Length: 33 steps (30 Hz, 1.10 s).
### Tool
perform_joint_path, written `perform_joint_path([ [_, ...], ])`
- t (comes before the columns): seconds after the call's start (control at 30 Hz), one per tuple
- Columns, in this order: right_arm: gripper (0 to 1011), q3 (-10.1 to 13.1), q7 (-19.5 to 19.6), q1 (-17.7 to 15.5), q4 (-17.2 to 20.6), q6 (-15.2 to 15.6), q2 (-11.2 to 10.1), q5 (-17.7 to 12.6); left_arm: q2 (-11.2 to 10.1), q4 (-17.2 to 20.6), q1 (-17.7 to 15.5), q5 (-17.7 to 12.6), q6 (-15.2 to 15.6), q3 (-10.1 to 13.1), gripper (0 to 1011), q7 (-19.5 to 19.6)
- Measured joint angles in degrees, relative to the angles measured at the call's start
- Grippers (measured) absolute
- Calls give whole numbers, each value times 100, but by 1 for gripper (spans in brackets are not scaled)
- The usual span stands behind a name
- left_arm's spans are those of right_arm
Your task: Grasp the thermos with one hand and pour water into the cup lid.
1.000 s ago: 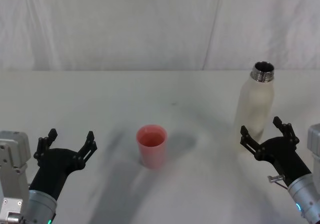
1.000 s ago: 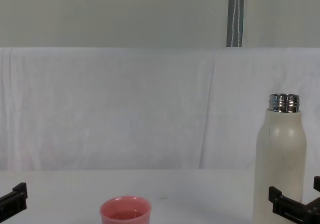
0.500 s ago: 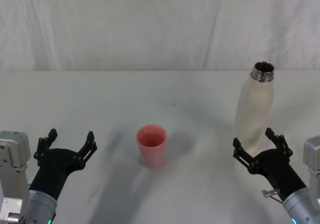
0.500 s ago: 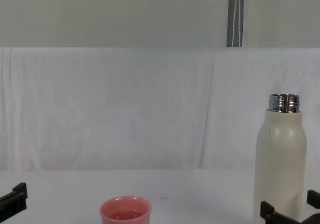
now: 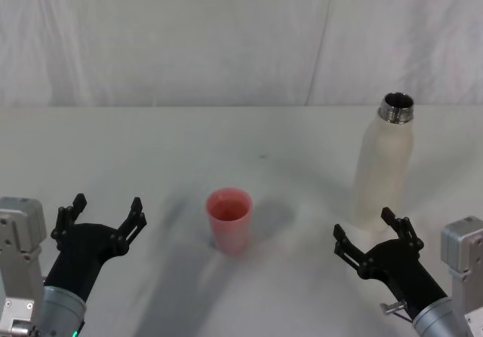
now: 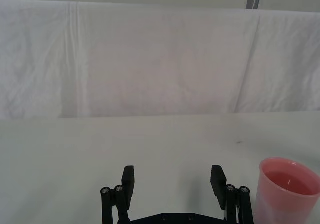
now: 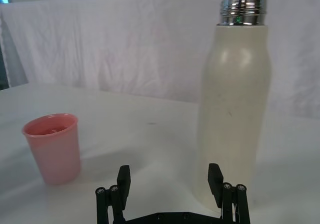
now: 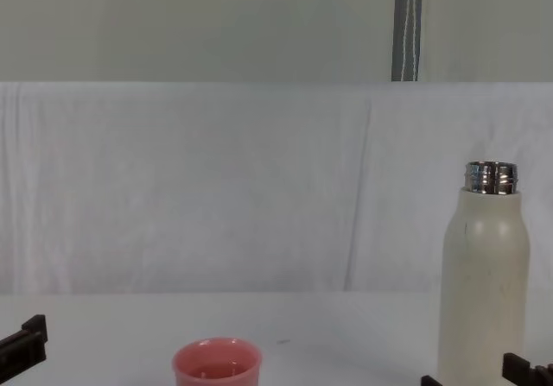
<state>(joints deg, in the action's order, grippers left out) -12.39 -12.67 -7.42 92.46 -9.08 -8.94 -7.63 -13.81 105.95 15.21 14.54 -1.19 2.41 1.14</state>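
Right gripper (image 5: 367, 238) spread wide, empty, hovering low over the table (image 5: 151, 156) just in front of the thermos (image 5: 383, 167), not touching it; thermos stands upright on the robot's right, cap off. Cup lid (image 5: 229, 220) sits upright near table centre, well apart from the thermos. Left gripper (image 5: 100, 216) parked at lower left, fingers also wide, empty.

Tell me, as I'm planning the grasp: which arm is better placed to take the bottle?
Right. The right claw is open just before the tall cream-white bottle; the left claw sits left of the pink plastic cup.
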Motion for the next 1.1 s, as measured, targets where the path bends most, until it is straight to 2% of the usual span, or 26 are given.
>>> perform_joint_path([
  [0.47, 1001, -145, -59, 110, -126, 24, -4, -19, 0, 0, 0, 0, 0, 0, 1001, 0],
  [1.1, 1001, -161, -55, 124, -156, 12, 0, -24, 0, 0, 0, 0, 0, 0, 1001, 0],
])
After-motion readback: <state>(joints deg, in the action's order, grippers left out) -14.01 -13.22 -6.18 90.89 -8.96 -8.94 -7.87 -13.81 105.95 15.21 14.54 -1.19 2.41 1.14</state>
